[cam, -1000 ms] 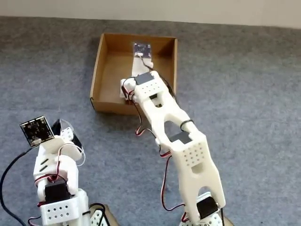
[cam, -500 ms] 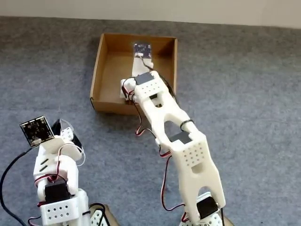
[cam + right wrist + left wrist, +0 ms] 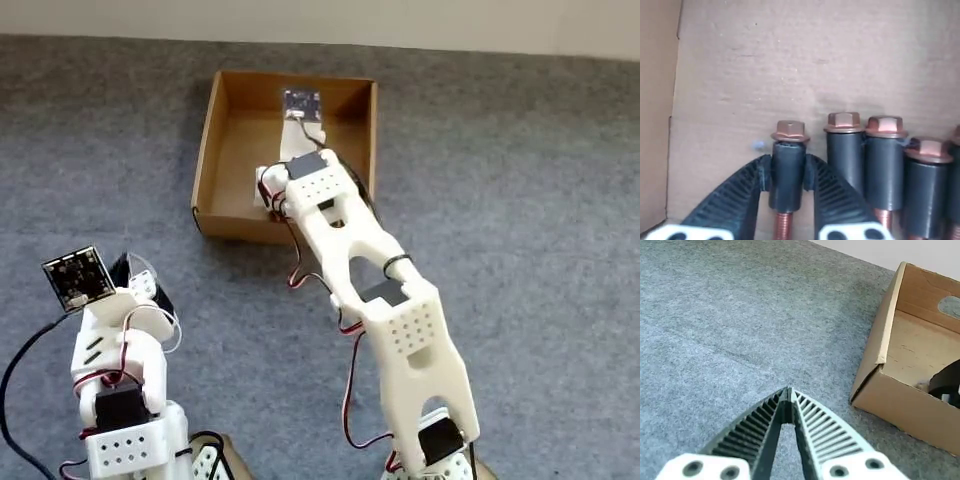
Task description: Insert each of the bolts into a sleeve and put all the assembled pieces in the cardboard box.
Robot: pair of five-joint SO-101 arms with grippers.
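Observation:
The open cardboard box [image 3: 213, 130] stands at the far middle of the grey carpet. The right arm stretches over its near wall and dips inside. In the right wrist view my right gripper [image 3: 787, 170] is part open around an assembled piece [image 3: 786, 170], a black sleeve with a copper bolt through it, just over the box floor [image 3: 790, 60]. Beside it several more assembled pieces [image 3: 865, 160] lie side by side in the box. My left gripper [image 3: 788, 396] is shut and holds nothing, over bare carpet near the box's corner [image 3: 875, 365]. The left arm [image 3: 115, 350] sits at the near left.
Grey carpet [image 3: 500, 200] surrounds the box on all sides. A pale wall runs along the far edge [image 3: 400, 20]. The right arm's body [image 3: 370, 290] spans the ground between the box and the near edge.

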